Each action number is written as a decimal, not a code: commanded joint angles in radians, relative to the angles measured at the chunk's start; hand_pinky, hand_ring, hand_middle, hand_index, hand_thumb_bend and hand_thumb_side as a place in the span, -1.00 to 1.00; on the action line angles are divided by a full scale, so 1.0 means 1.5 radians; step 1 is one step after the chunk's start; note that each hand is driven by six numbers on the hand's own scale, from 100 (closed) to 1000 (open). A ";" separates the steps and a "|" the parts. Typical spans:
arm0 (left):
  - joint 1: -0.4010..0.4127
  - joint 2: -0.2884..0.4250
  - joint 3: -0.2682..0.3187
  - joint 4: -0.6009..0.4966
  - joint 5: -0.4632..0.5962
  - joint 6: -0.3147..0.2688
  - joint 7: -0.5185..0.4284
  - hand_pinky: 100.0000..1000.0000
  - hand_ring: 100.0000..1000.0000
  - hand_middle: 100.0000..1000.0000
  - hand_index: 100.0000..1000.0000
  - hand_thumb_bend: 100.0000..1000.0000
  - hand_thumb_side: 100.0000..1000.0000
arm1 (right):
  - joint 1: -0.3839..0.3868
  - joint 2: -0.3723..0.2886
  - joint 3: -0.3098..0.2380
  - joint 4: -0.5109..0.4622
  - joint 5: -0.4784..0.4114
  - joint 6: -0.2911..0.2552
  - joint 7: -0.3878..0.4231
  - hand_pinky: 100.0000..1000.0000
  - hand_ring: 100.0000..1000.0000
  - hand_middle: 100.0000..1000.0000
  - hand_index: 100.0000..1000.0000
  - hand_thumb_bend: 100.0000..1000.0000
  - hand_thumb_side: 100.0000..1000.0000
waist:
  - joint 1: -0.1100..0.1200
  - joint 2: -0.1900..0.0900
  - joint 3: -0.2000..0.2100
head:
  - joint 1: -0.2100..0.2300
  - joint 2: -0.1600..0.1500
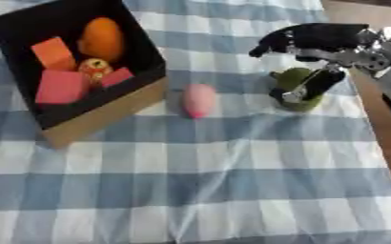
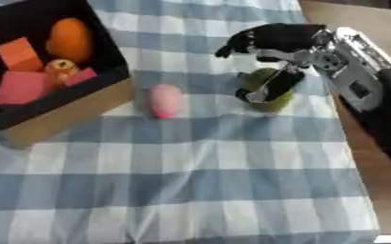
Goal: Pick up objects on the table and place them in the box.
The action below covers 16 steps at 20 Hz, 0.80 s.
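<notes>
Nearest me lies the checked cloth (image 1: 232, 190), soft blue and white squares with a shallow crease running up its middle. Farther on, a smooth pink egg-shaped thing (image 1: 199, 100) rests on the cloth, just beside the cardboard wall of the box (image 1: 107, 116). To its right my right hand (image 1: 312, 83) is open over a rounded olive-green object (image 1: 292, 77), my thumb curled down its front and my black fingers arched over its top. The box is black inside and holds a glossy orange oval (image 1: 103, 38), blocky orange-red and pink pieces (image 1: 61, 86), and a small round yellow-red thing (image 1: 95, 66).
</notes>
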 commanded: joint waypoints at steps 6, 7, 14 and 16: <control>-0.001 0.014 0.007 -0.011 -0.007 0.004 0.002 0.43 0.76 0.44 0.55 0.03 0.17 | 0.031 -0.042 -0.043 -0.003 0.023 0.035 -0.027 0.88 0.91 0.56 0.92 -0.55 -0.30 | 0.016 -0.026 -0.005 | 0.008 0.001; -0.001 0.014 0.007 -0.011 -0.007 0.004 0.002 0.43 0.76 0.44 0.55 0.03 0.17 | 0.033 -0.042 -0.045 0.003 0.028 0.038 -0.030 0.88 0.91 0.54 0.92 -0.54 -0.27 | 0.016 -0.026 -0.006 | 0.008 0.000; 0.002 0.014 0.007 -0.011 -0.006 0.006 0.002 0.42 0.76 0.44 0.54 0.02 0.17 | 0.042 -0.040 -0.057 0.049 0.057 0.051 -0.027 0.88 0.92 0.53 0.96 -0.52 -0.09 | 0.019 -0.024 -0.008 | 0.010 0.000; 0.003 0.015 0.007 -0.011 -0.006 0.006 0.002 0.42 0.76 0.44 0.54 0.02 0.17 | 0.042 -0.039 -0.058 0.058 0.063 0.051 -0.022 0.88 0.91 0.51 0.96 -0.54 -0.05 | 0.020 -0.023 -0.009 | 0.009 0.001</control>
